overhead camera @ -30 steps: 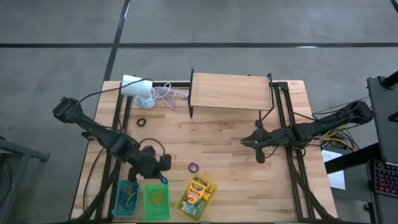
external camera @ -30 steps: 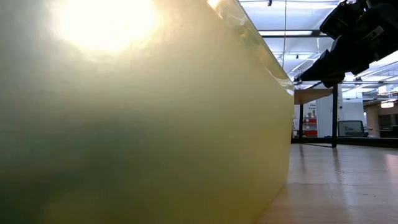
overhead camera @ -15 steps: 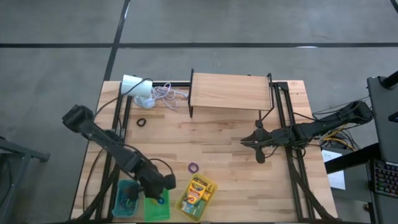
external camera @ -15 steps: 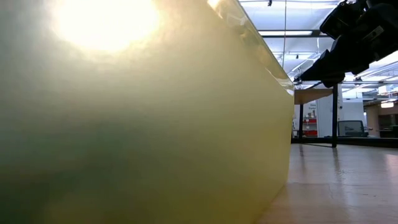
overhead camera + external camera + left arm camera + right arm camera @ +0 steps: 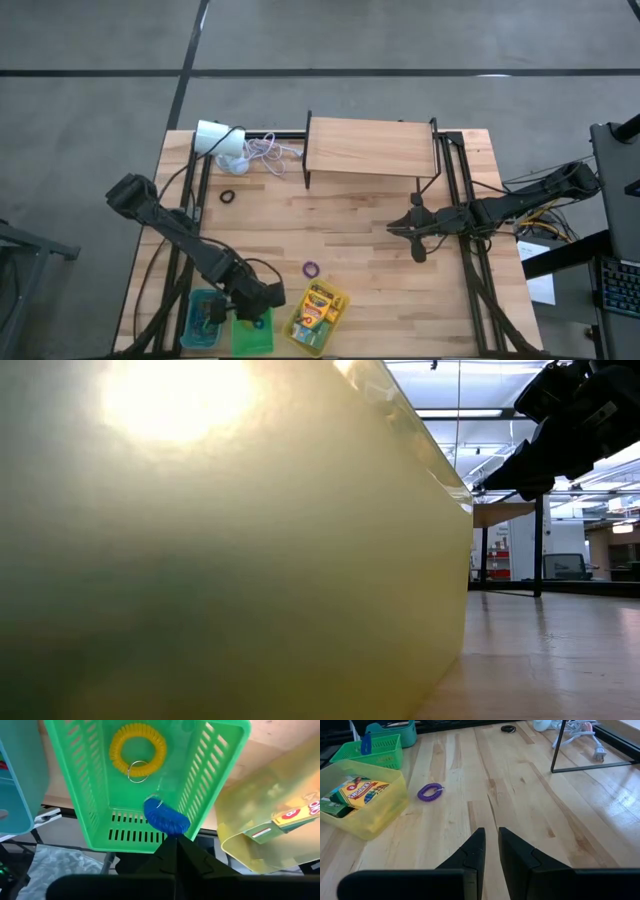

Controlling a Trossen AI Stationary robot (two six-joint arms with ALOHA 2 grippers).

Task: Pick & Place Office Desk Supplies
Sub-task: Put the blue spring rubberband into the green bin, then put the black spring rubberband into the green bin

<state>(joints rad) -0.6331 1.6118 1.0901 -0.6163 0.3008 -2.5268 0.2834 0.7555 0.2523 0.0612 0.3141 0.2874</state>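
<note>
left end effector (image 5: 175,840), clenched on blue loop (image 5: 166,818), moved over green basket (image 5: 90,820).

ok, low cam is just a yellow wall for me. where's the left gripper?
Observer: The left gripper is over the green basket, shut on a blue loop.
Operator: anything in that basket already?
Observer: One yellow loop.
Operator: what's out on the table?
Observer: A purple loop and a black loop. The right gripper waits over the table's right half, holding nothing.
</note>
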